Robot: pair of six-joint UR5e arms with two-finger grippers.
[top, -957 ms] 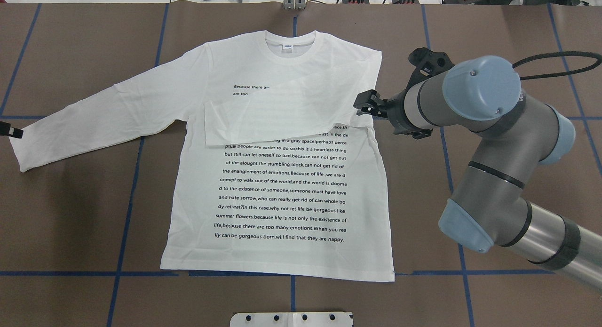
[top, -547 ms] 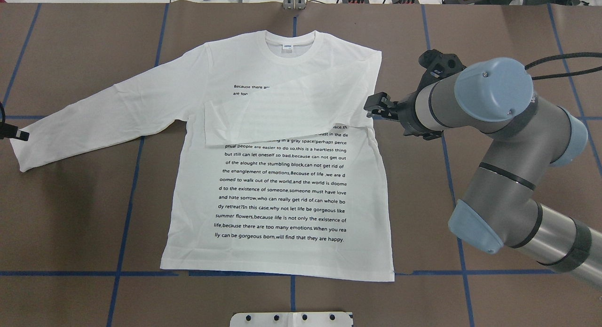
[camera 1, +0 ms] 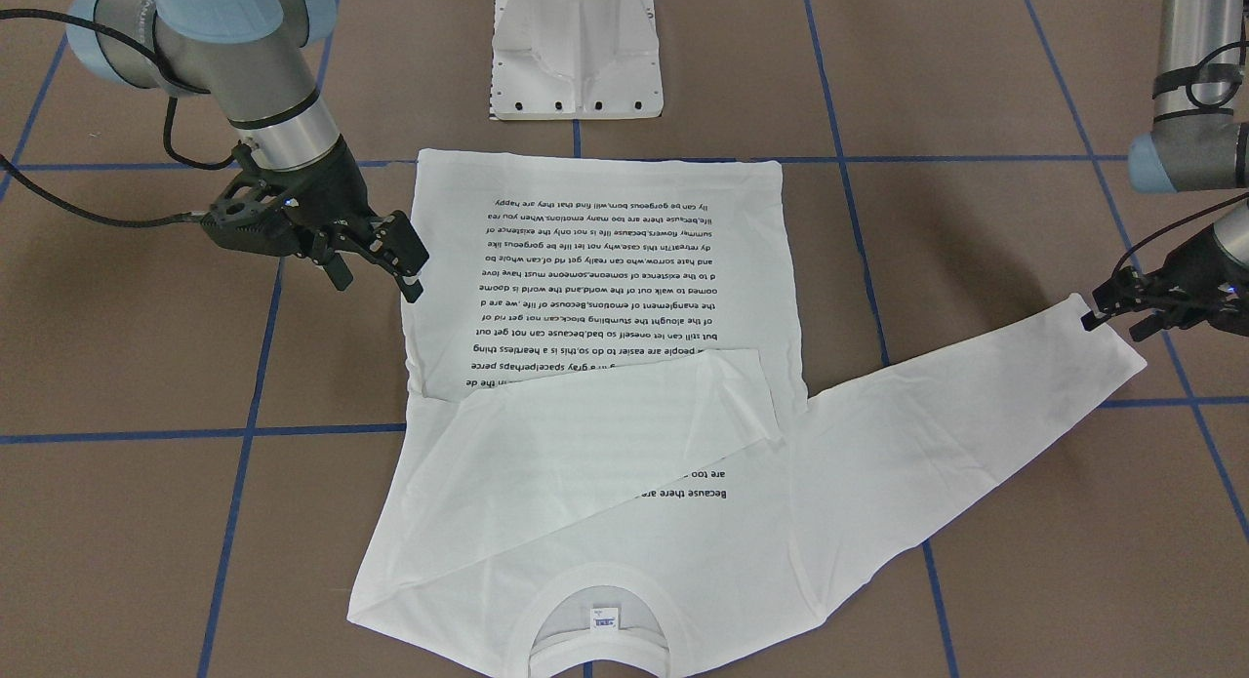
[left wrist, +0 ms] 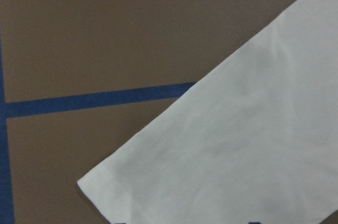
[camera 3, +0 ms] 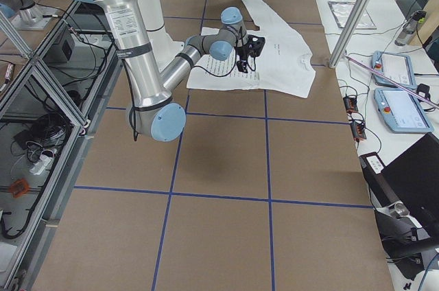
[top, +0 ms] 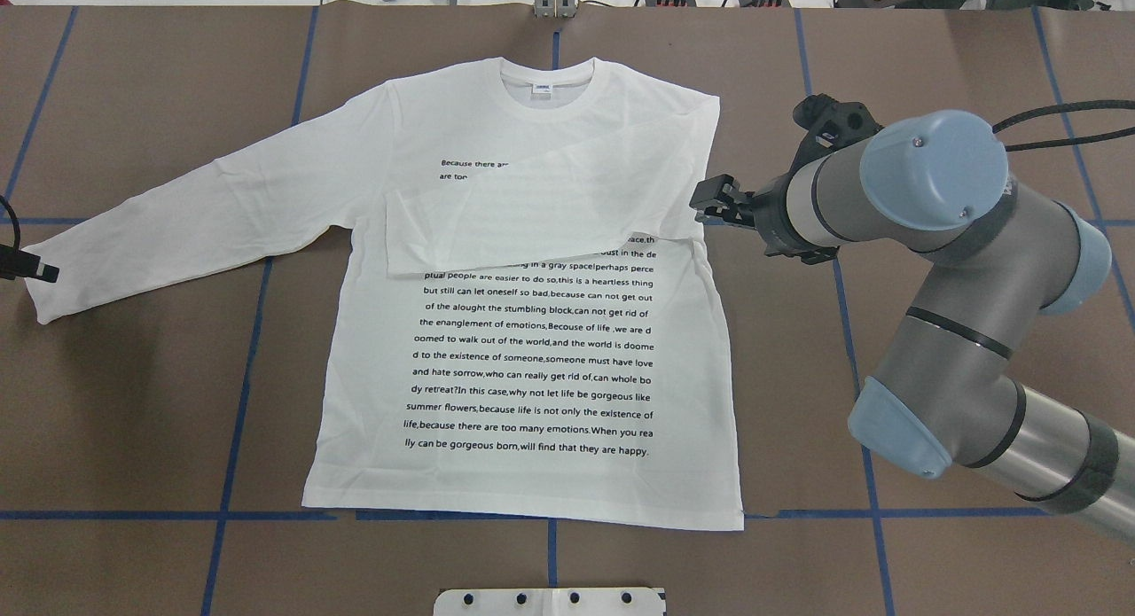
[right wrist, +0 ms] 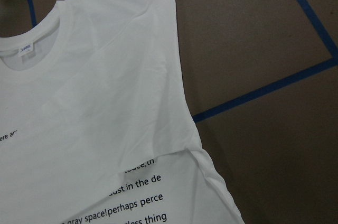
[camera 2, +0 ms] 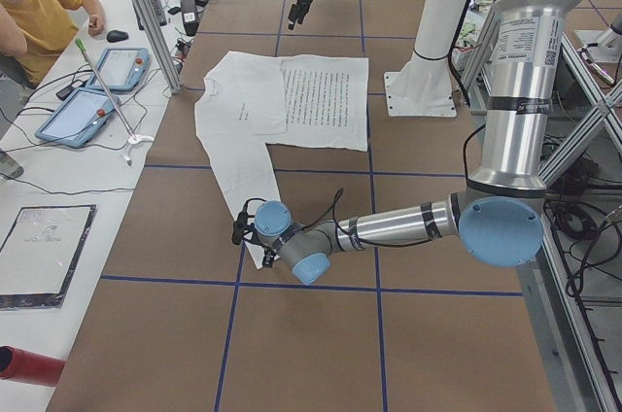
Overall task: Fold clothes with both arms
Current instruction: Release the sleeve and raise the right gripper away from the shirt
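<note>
You have the white shirt [top: 532,368] lying flat in the middle of the tabletop [top: 133,403], print side up. Its collar [top: 547,66] points to your edge and its hem to the robot's edge. The small neck label [top: 540,89] shows inside the collar.

1 sleeve [top: 532,217] is folded across the chest, and it covers most of the top lines of the black text [top: 532,377]. The other sleeve [top: 195,217] stretches out straight toward the tabletop's edge on the robot's left, with its cuff well short of that edge.

The right gripper [top: 700,204] sits just beside the shirt's side on the robot's right, level with the folded sleeve. Its jaws are spread and hold nothing.

The left gripper [top: 44,273] is right at the cuff of the stretched sleeve. In the overhead view only its black tip shows against the cloth, and the left wrist view shows just the cuff corner on the brown surface. Its jaws are spread, not closed on the cuff.
</note>
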